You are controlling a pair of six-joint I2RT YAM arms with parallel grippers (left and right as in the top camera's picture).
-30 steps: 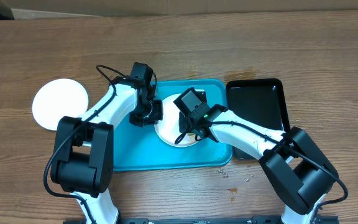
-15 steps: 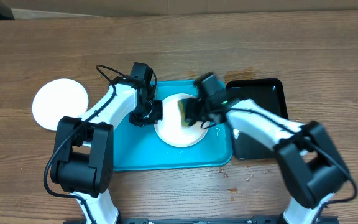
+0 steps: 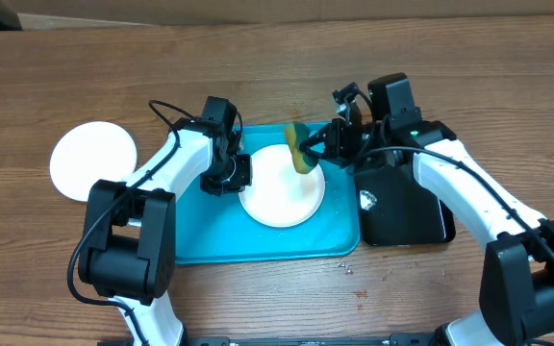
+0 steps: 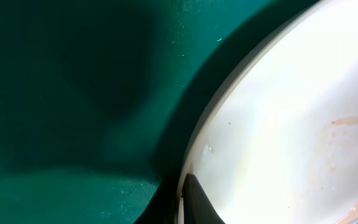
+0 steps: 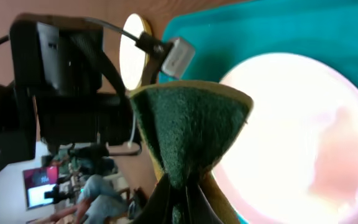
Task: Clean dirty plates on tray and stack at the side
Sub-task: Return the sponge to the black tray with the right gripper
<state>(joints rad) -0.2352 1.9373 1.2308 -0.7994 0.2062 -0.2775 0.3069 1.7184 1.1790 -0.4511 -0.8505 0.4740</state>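
Observation:
One dirty plate [image 3: 279, 189], white, lies on the turquoise tray [image 3: 205, 231]. My left gripper [image 3: 233, 174] is shut on its left rim; the left wrist view shows the rim [image 4: 194, 158] pinched between the jaws, with a faint orange smear [image 4: 347, 121] on the plate. My right gripper [image 3: 327, 144] is shut on a folded yellow-green sponge [image 3: 301, 147], held above the plate's upper right edge. In the right wrist view the sponge [image 5: 188, 124] hangs clear above the plate [image 5: 291, 137] and tray [image 5: 278, 25].
A plain white plate [image 3: 92, 161] lies on the wooden table left of the tray, also visible as a plate [image 5: 134, 53] in the right wrist view. A black tray [image 3: 407, 207] with a white fleck sits right of the turquoise one. Small crumbs [image 3: 354, 269] lie near the front.
My right arm has swung up and to the right, taking the sponge off the plate's surface to above its upper right edge. The left arm and the plate stayed put.

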